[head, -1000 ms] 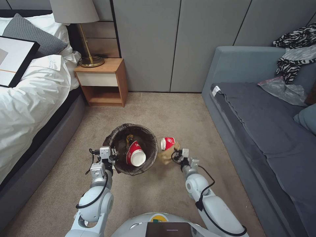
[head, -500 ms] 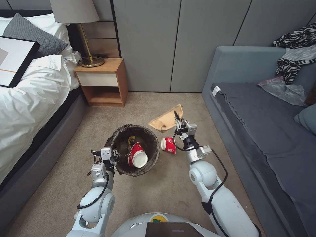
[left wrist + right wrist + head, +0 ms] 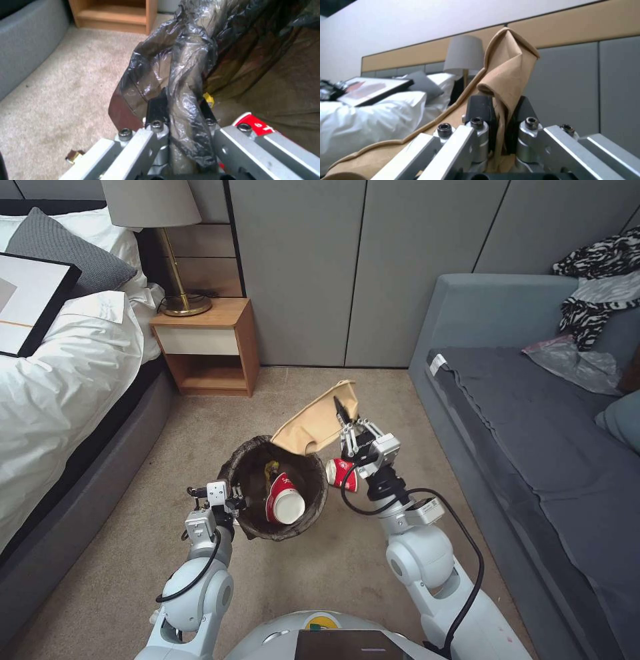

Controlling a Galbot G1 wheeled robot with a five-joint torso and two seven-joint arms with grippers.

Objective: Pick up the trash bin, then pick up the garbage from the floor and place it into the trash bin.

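Right pincer (image 3: 341,415) is clamped tight on one edge of the tan paper bag (image 3: 313,425), which hangs in the air with its low end just over the far rim of the trash bin (image 3: 313,507). Left pincer (image 3: 235,505) is pinched shut on the bin's near-left rim, liner and all. So it's the drop-in step; I'd guess next it needs the bag fully over the opening before letting go. One red cup (image 3: 285,503) is in the bin, another (image 3: 341,474) on the floor just right of it.
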